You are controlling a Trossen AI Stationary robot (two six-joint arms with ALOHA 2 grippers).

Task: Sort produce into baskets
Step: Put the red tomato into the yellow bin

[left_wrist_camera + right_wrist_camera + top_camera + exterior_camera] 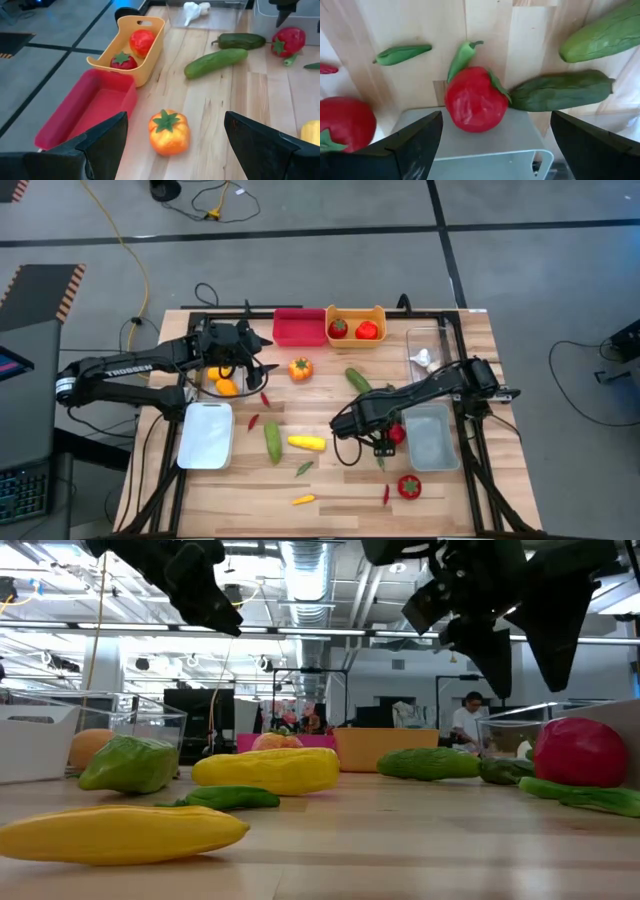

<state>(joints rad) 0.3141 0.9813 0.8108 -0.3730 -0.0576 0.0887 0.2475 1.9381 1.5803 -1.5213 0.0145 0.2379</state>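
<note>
My right gripper (496,116) hangs open and points down over a red tomato (472,98), one finger on each side and clear of it. The tomato rests against the left rim of the grey tray (432,442). My left gripper (175,120) stands open above the table's far left, an orange pepper (169,132) on the wood just beyond its fingers. The red bin (298,326) is empty. Beside it the orange-yellow bin (356,313) holds two red pieces. A clear tub (428,338) holds white garlic (196,10).
Loose on the wood lie green cucumbers (272,442) (357,380), a yellow piece (306,443), small chilies (303,468) (253,421) and a second red tomato (409,486). A white tray (205,435) lies at the left. Orange pieces (225,386) sit under my left arm.
</note>
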